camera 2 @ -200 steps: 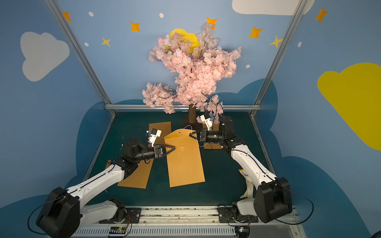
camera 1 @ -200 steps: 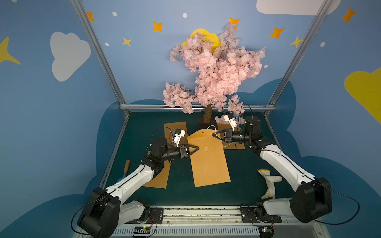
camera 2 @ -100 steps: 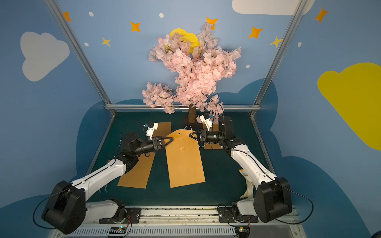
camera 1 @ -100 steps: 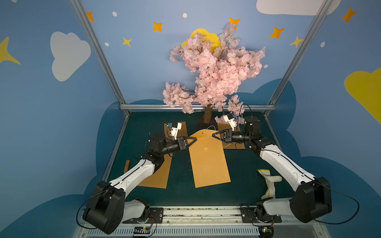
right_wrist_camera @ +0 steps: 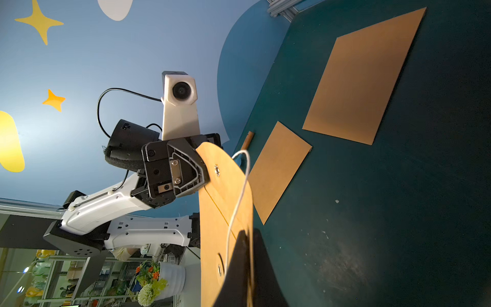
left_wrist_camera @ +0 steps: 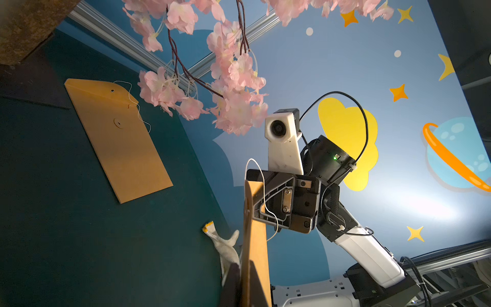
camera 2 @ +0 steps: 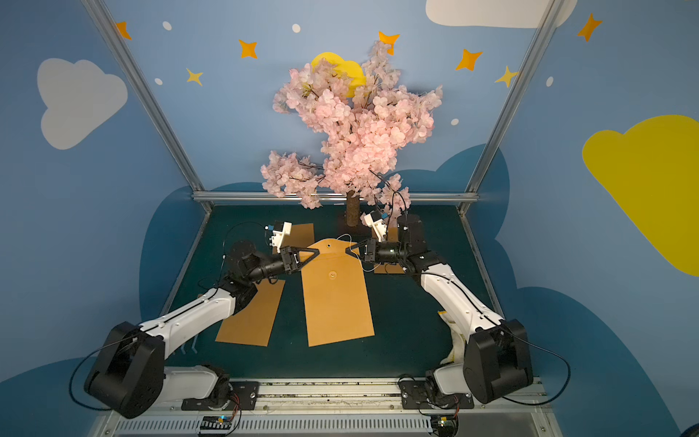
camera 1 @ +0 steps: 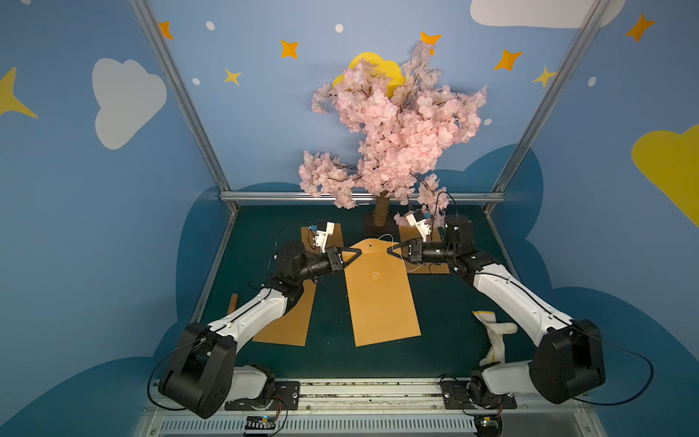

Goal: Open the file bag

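- The file bag (camera 1: 382, 302) is held lengthwise over the middle of the green worktop (camera 1: 442, 318), with its pointed flap (camera 1: 368, 248) toward the back wall. Its near short edge hangs in the air, and the flap end is raised between the two hands.
- The left hand (camera 1: 350, 256) is pressed together on the flap's left slanting edge. In the right wrist view its fingers (right_wrist_camera: 191, 167) nip the paper just beside the metal eyelet (right_wrist_camera: 217, 170).
- The right hand (camera 1: 393, 252) is pinched on the bag's right edge by the flap, and the white string (right_wrist_camera: 239, 202) trails loosely past it.
- A flat brown sheet (camera 1: 287, 325) lies along the bag's left long edge, partly under the left arm, with a strip of bare green between them.
- Open worktop runs from the bag's right long edge to a white glove (camera 1: 495, 333) near the right arm.
- The blossom tree (camera 1: 393, 128) stands close behind, and its low branches hang over the right hand.
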Action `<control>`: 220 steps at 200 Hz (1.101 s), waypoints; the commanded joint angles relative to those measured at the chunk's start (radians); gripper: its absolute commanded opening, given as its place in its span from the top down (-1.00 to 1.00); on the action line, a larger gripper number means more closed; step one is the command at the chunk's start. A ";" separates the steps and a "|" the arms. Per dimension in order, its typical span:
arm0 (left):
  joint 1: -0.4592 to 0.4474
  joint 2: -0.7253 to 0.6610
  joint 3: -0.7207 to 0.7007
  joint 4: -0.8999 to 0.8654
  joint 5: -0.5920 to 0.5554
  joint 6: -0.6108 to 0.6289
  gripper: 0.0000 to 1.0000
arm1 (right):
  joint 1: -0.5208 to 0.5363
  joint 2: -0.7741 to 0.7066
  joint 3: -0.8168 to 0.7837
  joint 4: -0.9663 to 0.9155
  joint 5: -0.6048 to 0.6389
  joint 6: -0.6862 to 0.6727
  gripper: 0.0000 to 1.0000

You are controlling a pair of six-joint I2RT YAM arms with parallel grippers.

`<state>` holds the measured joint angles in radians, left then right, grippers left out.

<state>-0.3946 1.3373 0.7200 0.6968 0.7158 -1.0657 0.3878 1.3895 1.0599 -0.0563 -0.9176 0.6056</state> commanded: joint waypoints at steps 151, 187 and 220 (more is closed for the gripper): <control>0.055 -0.046 -0.011 0.039 -0.023 0.008 0.95 | 0.012 -0.060 -0.105 -0.025 -0.056 -0.011 0.43; 0.053 -0.015 -0.025 0.059 -0.001 0.000 0.91 | 0.012 -0.046 -0.113 0.007 -0.087 -0.003 0.74; 0.054 -0.018 -0.030 0.026 0.001 0.021 0.60 | 0.012 -0.055 -0.124 0.012 -0.079 -0.007 0.92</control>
<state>-0.3367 1.3231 0.6930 0.7246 0.6880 -1.0664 0.3965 1.3563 0.9527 -0.0662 -0.9939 0.6041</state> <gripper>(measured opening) 0.137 0.059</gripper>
